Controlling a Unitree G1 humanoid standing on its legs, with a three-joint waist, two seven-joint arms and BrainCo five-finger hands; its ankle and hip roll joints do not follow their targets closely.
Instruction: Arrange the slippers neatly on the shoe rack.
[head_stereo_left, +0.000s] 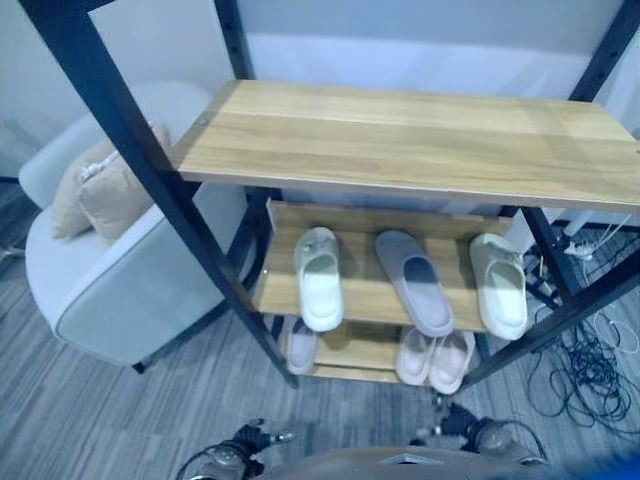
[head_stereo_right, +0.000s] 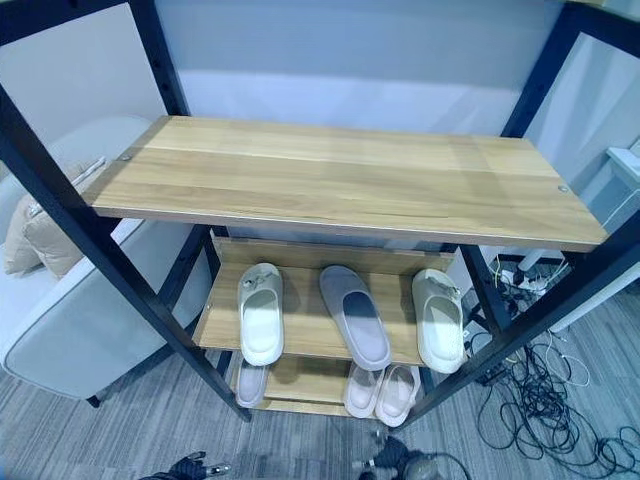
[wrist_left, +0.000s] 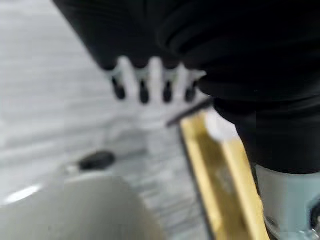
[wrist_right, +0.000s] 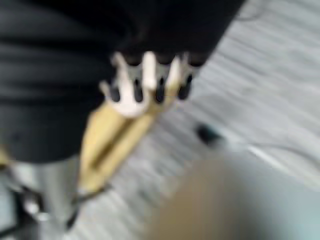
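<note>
Three slippers lie side by side on the middle shelf (head_stereo_right: 215, 325) of the shoe rack (head_stereo_right: 340, 180): a cream slipper (head_stereo_right: 261, 312) at the robot's left, a grey slipper (head_stereo_right: 355, 315) in the centre and another cream slipper (head_stereo_right: 438, 319) at the right. On the bottom shelf (head_stereo_right: 300, 385) sit a pale slipper (head_stereo_right: 250, 382) at the left and a pale pair (head_stereo_right: 383, 390) at the right. Both the left hand (wrist_left: 150, 85) and the right hand (wrist_right: 147, 82) hang over the grey floor (head_stereo_left: 120, 420) with fingers loosely extended, holding nothing; an armchair (head_stereo_left: 120, 270) with a beige cushion (head_stereo_left: 100, 190) stands left of the rack.
</note>
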